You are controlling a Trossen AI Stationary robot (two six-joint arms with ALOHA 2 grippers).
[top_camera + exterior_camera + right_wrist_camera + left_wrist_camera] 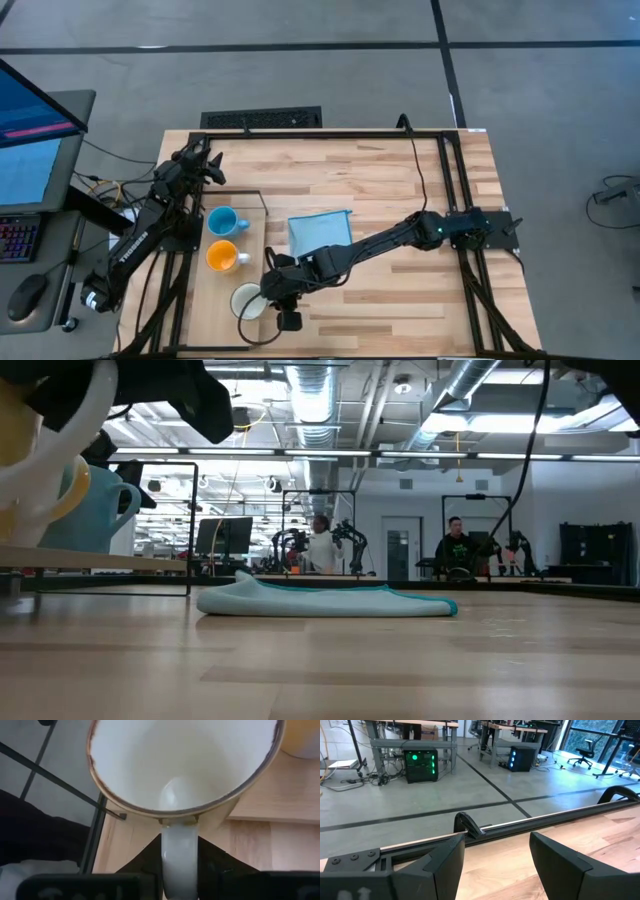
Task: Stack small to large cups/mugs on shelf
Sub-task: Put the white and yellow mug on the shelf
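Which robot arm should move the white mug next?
The right arm. Its gripper is already shut on the white mug by the handle, on the shelf. The left gripper waits open, far off.

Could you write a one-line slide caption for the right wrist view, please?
Right gripper clamps the white mug by its handle on the shelf.

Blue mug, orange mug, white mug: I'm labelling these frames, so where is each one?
Blue mug [221, 220], high view, on its open mouth.
Orange mug [221, 256], high view, on its open mouth.
White mug [185, 760], right wrist view, on its inner wall.
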